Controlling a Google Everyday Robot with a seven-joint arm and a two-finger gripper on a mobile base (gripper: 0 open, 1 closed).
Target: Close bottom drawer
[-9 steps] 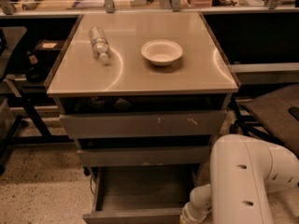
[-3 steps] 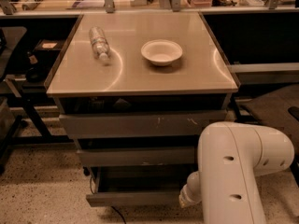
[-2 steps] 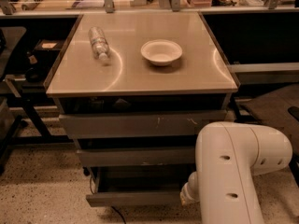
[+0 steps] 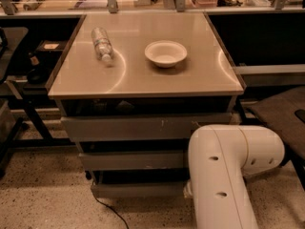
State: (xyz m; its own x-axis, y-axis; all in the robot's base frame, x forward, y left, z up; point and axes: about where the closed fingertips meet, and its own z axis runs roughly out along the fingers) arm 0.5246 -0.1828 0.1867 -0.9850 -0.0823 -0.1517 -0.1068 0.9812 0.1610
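In the camera view, the bottom drawer [image 4: 138, 189] sits below the front edge of the worktop [image 4: 143, 82], its plain front roughly in line with the middle drawer [image 4: 133, 160] above. The white arm [image 4: 224, 175] fills the space under the front right corner. The gripper [image 4: 187, 190] seems to be the small pale part at the drawer's right end, mostly hidden; I cannot tell whether it is open. A bottle [image 4: 102, 44] lies near the back left corner, with a bowl [image 4: 166, 53] towards the middle.
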